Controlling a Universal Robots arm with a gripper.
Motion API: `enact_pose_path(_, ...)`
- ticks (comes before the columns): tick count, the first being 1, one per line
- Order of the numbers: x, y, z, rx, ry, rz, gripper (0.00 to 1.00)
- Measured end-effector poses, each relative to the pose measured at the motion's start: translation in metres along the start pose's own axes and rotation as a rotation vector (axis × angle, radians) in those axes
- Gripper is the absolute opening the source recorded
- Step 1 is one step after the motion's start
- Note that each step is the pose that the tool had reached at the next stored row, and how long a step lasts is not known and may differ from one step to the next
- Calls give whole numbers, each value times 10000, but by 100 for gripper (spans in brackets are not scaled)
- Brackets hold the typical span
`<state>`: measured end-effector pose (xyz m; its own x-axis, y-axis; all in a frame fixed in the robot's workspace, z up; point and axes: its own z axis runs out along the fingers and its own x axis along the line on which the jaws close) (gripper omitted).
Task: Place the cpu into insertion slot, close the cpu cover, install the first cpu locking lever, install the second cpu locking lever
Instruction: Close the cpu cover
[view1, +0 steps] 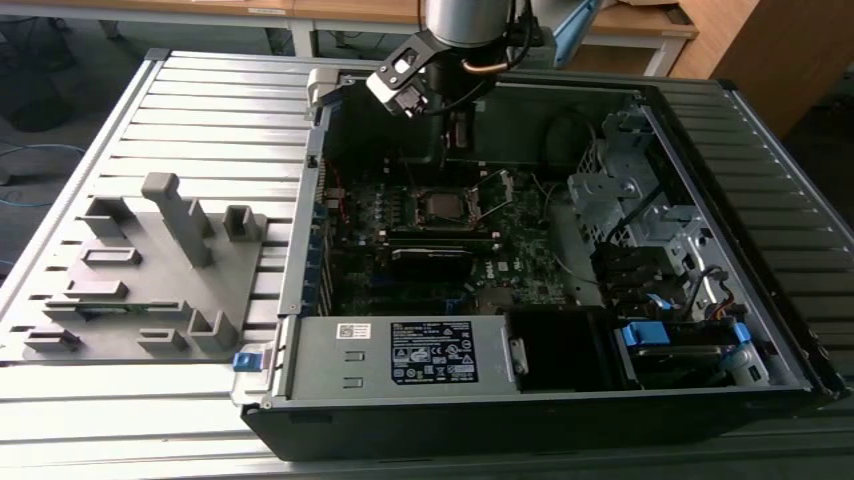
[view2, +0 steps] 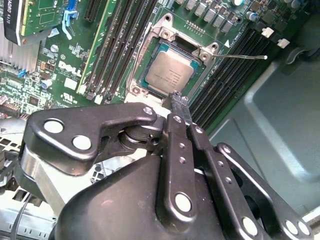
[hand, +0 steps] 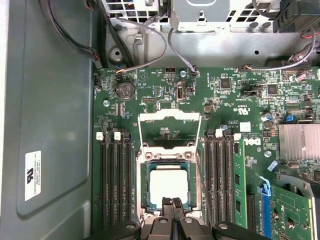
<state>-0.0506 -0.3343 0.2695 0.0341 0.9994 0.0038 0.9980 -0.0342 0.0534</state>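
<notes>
The dull silvery, square cpu (hand: 169, 185) lies flat in the dark insertion slot (hand: 144, 182) on the green motherboard (hand: 235, 100). The thin, windowed metal cpu cover (hand: 170, 115) is swung open. The black gripper (hand: 172, 202) hovers at the slot's edge, fingers pinched together, empty.

Grey jig plate (view1: 227, 275), power supply (view1: 400, 360), memory slots (hand: 115, 185)

dull silvery metal cpu (view2: 169, 75)
</notes>
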Motion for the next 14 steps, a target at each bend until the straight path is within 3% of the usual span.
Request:
enact_pose_path(7,0,0,-3,1,0,-35,10)
enact_pose_path(14,0,0,-3,3,17,-363,10)
